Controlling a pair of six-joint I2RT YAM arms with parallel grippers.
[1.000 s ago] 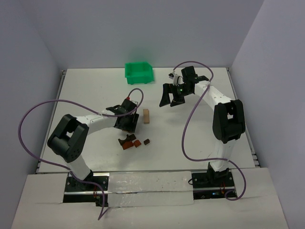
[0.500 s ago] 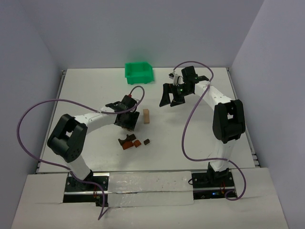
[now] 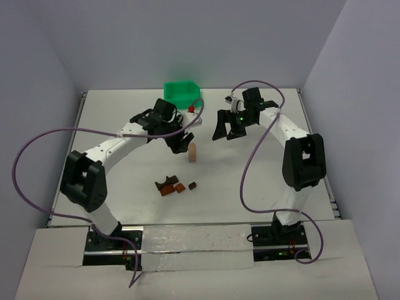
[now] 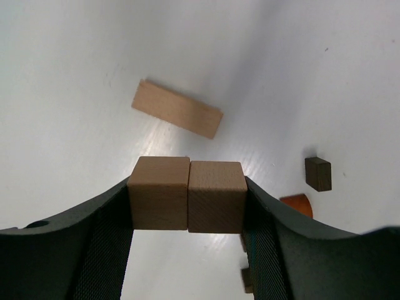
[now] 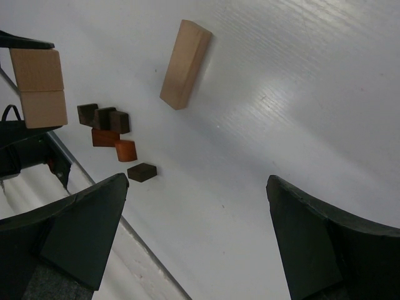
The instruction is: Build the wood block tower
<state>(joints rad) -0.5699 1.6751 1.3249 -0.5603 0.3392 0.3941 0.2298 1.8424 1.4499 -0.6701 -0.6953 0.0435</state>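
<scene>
—Two tan cubes (image 4: 214, 197) sit side by side in the left gripper (image 3: 182, 140). Its fingers (image 4: 94, 244) squeeze them from both sides, and the cubes touch each other.
—Where is that on the table (image 3: 112, 125)?
—Near the middle, just beside the back end of the long tan bar (image 3: 192, 152). The bar lies flat, all by itself.
—Do the cubes touch the bar?
—No, they are a little apart. I cannot tell how high up the cubes are.
—So where is the tower?
—No blocks are stacked yet. The other blocks lie in a little pile (image 3: 170, 186) closer to the arms, dark brown ones and red-brown ones bunched close. One small dark cube (image 3: 192, 185) lies just to the right of the pile.
—What about the right gripper (image 3: 226, 130)?
—Its fingers are spread wide and hold nothing. It hangs over the back part of the table, to the right of the bar and well apart from it.
—And the green thing?
—That is a green bin (image 3: 185, 102) at the back of the table, behind the left gripper.
</scene>
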